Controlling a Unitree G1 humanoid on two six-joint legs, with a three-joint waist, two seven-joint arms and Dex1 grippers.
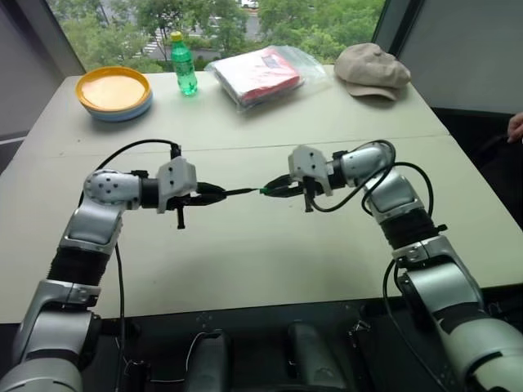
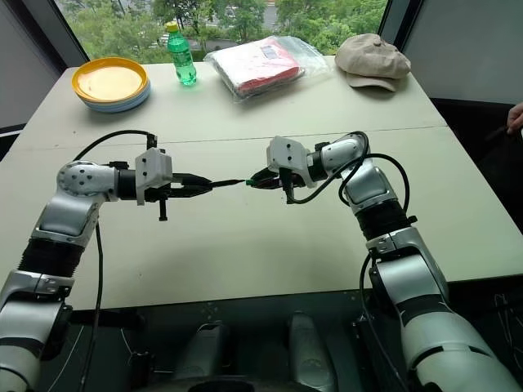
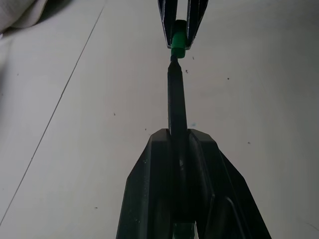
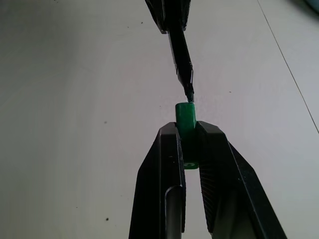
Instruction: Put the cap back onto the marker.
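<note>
Here the left hand (image 1: 214, 193) clamped the marker (image 1: 239, 192) while the right hand (image 1: 278, 189) clamped the cap (image 4: 185, 119), tip meeting its mouth above the counter (image 1: 245, 253) for capping.

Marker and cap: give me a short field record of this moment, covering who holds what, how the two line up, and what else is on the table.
left hand: shut on the marker
right hand: shut on the cap
alignment: marker tip at the cap's open end, not yet seated
height: both held above the table
far edge of table: stacked plates, green bottle, bagged red item, beige cap hat
</note>
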